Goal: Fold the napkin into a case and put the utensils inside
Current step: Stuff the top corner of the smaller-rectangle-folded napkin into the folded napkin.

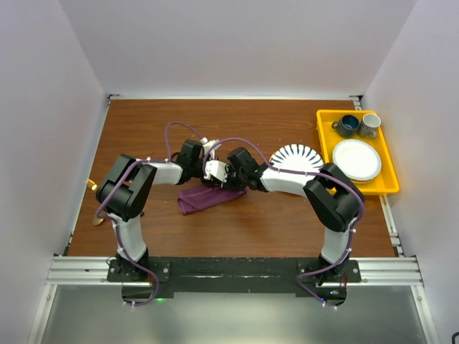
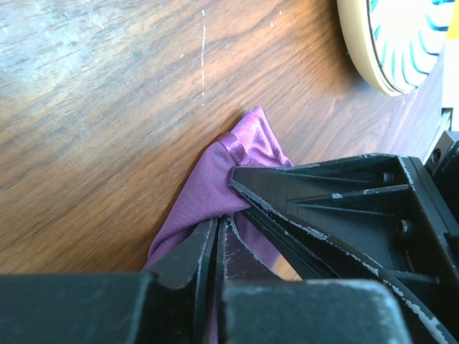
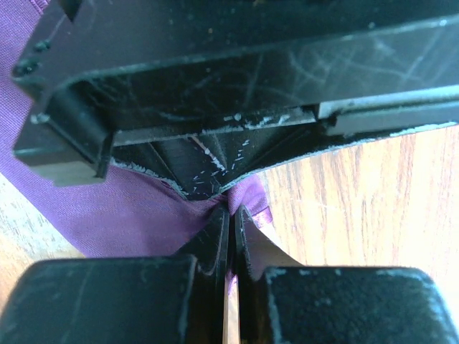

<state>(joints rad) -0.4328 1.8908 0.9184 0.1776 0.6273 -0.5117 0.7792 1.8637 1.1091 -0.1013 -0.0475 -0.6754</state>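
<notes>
Two arms meet at mid-tabletop (image 1: 143, 129) over the plum-purple napkin (image 1: 204, 197), which lies bunched near the striped plate (image 1: 296, 156), on its left in the overhead view. The left claw (image 2: 221, 221) is clenched on a hemmed corner of the cloth. The right claw (image 3: 231, 215) is pinched tight on a fold close by, the two claws almost touching. The fabric looks thin, light and limp with a slight sheen, so it will likely sag and slip unless taken at hems or corners and drawn taut between both claws. Gold utensils (image 1: 92, 185) glint at the tabletop's far left edge, well apart from the cloth. No case is formed yet; no brand, label or writing can be read
</notes>
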